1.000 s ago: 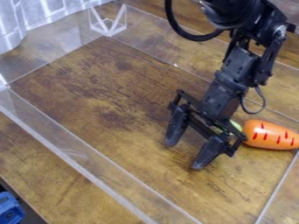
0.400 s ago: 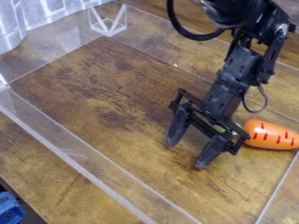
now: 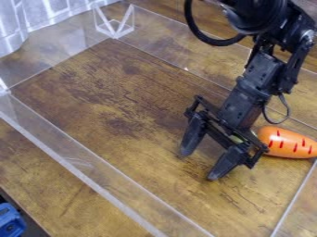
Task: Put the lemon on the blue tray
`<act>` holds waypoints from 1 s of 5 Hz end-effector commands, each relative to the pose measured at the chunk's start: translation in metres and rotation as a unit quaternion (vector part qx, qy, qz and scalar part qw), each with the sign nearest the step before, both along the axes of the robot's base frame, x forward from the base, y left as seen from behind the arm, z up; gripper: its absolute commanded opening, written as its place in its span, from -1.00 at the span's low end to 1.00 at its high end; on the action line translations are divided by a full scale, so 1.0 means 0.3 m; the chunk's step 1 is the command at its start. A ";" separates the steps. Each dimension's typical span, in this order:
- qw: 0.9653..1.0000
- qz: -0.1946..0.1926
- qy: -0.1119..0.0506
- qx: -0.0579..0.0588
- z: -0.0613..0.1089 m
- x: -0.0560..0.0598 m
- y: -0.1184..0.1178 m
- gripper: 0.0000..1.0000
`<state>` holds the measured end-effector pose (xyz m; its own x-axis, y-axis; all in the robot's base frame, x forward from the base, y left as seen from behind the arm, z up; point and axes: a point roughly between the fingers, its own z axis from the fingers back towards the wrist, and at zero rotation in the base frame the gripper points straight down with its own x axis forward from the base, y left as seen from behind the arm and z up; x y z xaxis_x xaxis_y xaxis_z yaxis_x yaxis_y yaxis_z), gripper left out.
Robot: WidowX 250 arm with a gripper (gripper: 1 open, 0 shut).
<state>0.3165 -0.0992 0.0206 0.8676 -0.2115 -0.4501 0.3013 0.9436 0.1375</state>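
lab-like robot workspace around me, worn wooden tabletop, clear plastic edging, small clear V-shaped piece, wider room unseen

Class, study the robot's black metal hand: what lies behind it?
Partly behind the black metal hand sits an orange carrot with red marks; its covered end, and anything else hidden there, cannot be seen.
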 end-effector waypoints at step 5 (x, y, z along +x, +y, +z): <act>0.997 -0.077 -0.005 -0.008 0.077 0.045 0.030 1.00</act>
